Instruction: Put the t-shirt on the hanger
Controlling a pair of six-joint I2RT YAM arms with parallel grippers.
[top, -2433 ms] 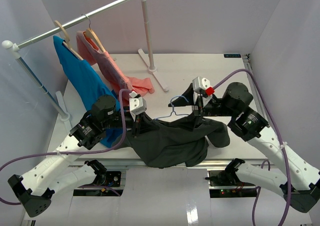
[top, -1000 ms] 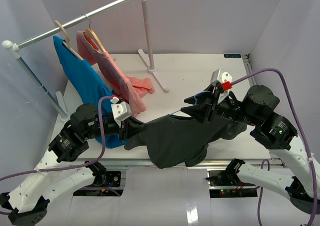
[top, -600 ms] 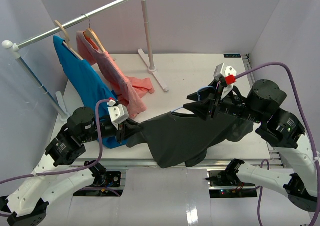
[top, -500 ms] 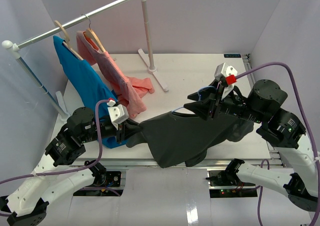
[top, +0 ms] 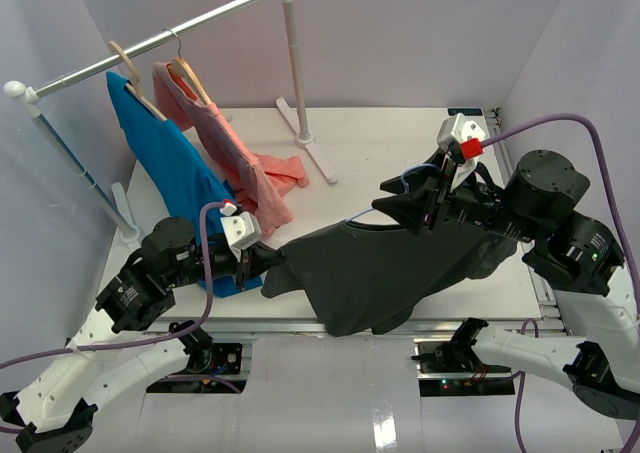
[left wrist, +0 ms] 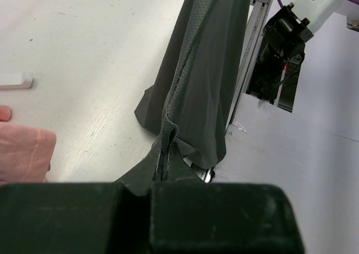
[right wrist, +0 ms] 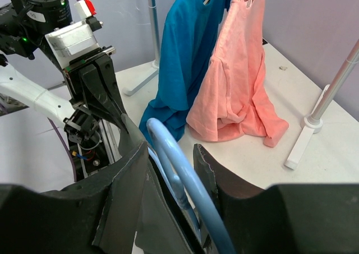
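Observation:
The charcoal-grey t-shirt (top: 375,268) hangs stretched between my two grippers above the table's front. My left gripper (top: 268,263) is shut on a folded edge of the t-shirt (left wrist: 205,69), pinched at the fingertips (left wrist: 164,153). My right gripper (top: 392,201) is raised at the right. It is shut on the light-blue wire hanger (top: 408,177), whose curved hook (right wrist: 190,186) runs between its fingers (right wrist: 126,192), with dark cloth beside it. Most of the hanger is hidden under the shirt.
A clothes rail (top: 160,41) stands at the back left with a bright blue garment (top: 170,163) and a salmon-pink garment (top: 225,143) on wooden hangers. The rail's post and foot (top: 300,123) stand mid-back. Both garments show in the right wrist view, the blue one (right wrist: 185,41) and the pink one (right wrist: 241,80).
Both arms have pulled apart, the left one then easing back right. The right gripper has risen and moved right with the hanger. The t-shirt is now lifted and stretched.

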